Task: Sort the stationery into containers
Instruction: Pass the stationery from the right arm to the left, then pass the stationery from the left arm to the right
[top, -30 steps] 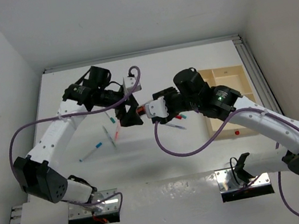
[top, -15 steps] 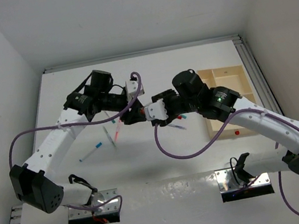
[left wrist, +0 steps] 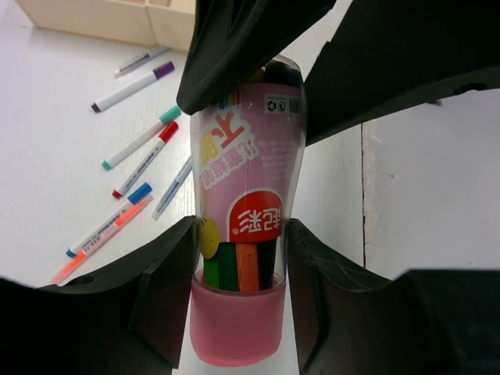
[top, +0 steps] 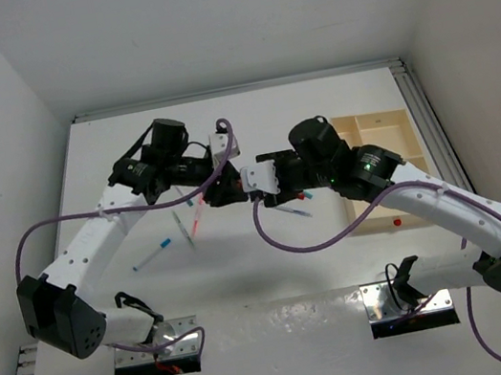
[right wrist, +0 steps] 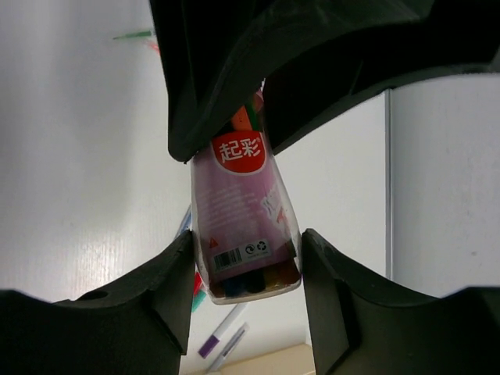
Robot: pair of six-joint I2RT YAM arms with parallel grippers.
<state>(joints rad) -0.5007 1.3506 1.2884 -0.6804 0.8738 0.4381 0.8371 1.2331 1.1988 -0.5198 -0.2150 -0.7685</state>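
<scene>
A clear marker pack with a pink label and pink cap hangs in the air between both grippers. My left gripper is shut on its pink cap end, a finger pressed to each side. At the other end of the pack, my right gripper is shut on the base. From above, the two grippers meet nose to nose over the table's middle. Loose pens lie on the table below, and more pens lie left of centre. The wooden tray sits at the right.
A teal-capped pen lies apart at the left. Purple cables loop from both arms over the table. A raised rail runs along the table's right edge beside the tray. Metal base plates sit at the near edge.
My left gripper has come in towards the right one and its jaws have narrowed from wide open onto the pack's cap end. The right arm has barely moved.
</scene>
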